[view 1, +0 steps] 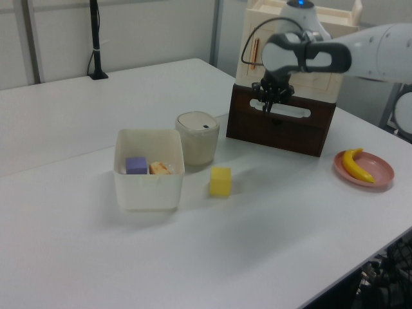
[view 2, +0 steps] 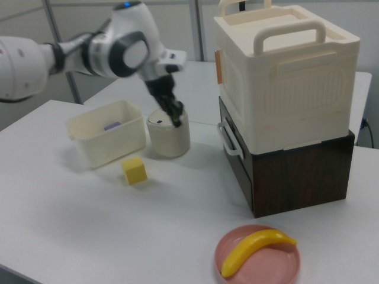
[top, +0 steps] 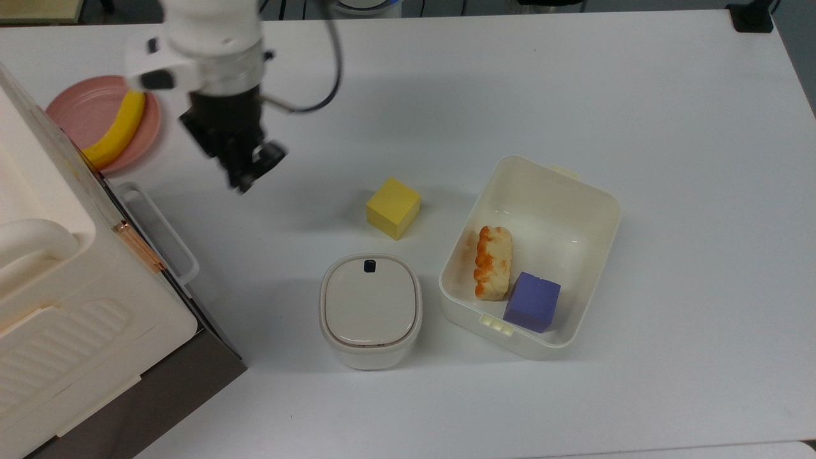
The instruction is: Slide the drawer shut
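Top view looks straight down on the white table [top: 574, 83], left view faces the cabinet's [view 1: 302, 38] dark front from across the table, right view sees it side-on from near the pink plate [view 2: 258, 260]; all share the yellow cube [top: 393, 207].
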{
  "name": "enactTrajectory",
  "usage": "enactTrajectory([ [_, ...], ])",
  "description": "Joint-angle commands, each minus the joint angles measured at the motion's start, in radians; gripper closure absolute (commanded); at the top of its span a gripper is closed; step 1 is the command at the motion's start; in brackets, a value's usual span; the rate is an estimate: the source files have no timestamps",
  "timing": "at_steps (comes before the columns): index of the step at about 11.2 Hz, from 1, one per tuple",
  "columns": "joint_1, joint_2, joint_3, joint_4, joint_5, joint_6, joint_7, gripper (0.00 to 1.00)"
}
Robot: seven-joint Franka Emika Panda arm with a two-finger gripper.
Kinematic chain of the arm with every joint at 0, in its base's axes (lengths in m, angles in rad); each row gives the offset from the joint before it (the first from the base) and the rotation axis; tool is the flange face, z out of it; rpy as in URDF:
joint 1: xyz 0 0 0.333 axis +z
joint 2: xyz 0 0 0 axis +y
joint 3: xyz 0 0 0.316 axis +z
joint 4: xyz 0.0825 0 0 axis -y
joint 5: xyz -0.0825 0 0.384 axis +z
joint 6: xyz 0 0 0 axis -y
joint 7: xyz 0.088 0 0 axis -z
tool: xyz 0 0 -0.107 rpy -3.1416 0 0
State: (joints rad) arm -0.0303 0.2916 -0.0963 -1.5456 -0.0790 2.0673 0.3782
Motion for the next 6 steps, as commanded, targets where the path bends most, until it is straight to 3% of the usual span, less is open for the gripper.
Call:
enactTrajectory([
  [1, 0.082, -0.170, 0.029, -0.119, 0.021, -0.168, -0.226, 0.67],
  [3, 0.119, -0.213, 0.044, -0.125, 0.051, -0.272, -0.402, 0.44],
  [5, 0.118, -0.224, 0.044, -0.125, 0.080, -0.311, -0.537, 0.00],
  [6, 0.116, -0.220, 0.044, -0.125, 0.081, -0.309, -0.577, 0.00],
])
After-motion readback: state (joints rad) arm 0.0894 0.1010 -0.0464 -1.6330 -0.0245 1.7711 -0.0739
